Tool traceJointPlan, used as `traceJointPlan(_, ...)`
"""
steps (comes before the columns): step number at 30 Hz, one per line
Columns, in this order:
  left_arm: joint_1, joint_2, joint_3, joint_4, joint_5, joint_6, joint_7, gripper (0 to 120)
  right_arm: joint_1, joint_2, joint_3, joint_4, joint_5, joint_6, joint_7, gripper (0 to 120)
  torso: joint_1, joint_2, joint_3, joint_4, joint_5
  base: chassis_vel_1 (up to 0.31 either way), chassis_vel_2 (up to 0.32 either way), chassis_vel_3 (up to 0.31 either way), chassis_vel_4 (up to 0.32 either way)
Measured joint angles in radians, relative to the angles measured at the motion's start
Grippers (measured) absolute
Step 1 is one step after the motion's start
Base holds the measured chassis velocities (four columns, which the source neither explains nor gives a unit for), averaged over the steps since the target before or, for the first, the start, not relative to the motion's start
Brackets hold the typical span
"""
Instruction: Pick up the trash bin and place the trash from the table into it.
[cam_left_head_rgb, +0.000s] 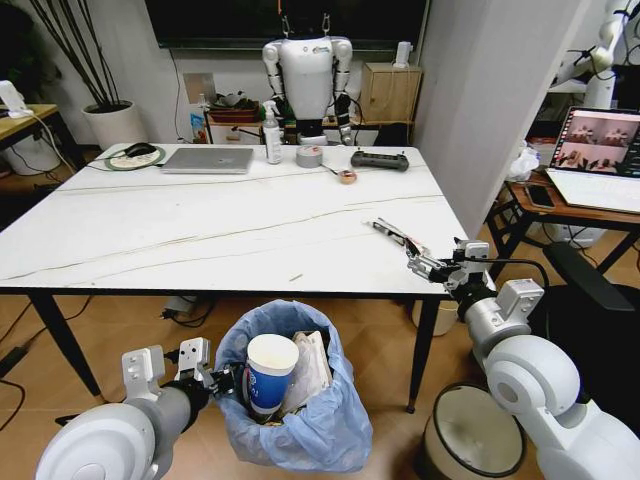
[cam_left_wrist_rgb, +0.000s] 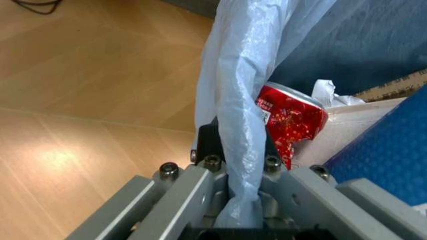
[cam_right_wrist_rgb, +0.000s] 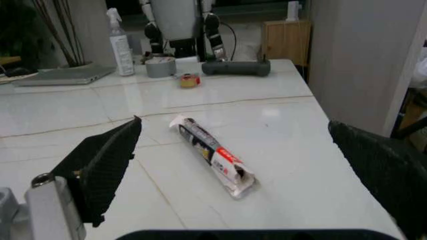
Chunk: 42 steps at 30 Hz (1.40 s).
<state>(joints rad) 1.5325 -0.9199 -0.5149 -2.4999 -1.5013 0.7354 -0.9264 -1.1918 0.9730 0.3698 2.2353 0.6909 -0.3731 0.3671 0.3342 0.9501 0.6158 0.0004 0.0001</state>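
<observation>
1. Trash bin (cam_left_head_rgb: 300, 400) hung clear of the floor just in front of the table (cam_left_head_rgb: 200, 230), nearest me, already holding a blue paper cup (cam_left_head_rgb: 268, 372), white paper and a red crumpled can (cam_left_wrist_rgb: 290, 117).
2. My left gripper (cam_left_head_rgb: 215, 380) was clamped on the bin's rim, with the blue bag liner (cam_left_wrist_rgb: 243, 125) pinched between its jaws.
3. Beyond the bin, at the table's near right edge, my right gripper (cam_left_head_rgb: 420, 262) hung spread wide, gripping nothing, its black pads (cam_right_wrist_rgb: 103, 160) on either side of a long crumpled wrapper (cam_right_wrist_rgb: 213, 152) lying flat on the marble.
4. Farther back on the table stood a laptop (cam_left_head_rgb: 208, 159), a spray bottle (cam_left_head_rgb: 272, 132) and a tape roll (cam_left_head_rgb: 309, 156), none of it trash.
5. I judged two risks: the flat wrapper could slide away when the pads closed, since it lay low on smooth stone; and the left hold, partly on thin plastic, could slip or tear while I held the bin up.
</observation>
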Motion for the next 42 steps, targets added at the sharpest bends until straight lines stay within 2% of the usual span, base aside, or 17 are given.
traceJointPlan(42,0.000,0.000,0.000,0.000,0.000,0.000,0.000,0,0.001,0.000,-0.001,0.000,0.000,0.001,-0.001,100,0.000,0.000,0.000,-0.0001,-0.0001,-0.009,-0.009,0.009,0.009)
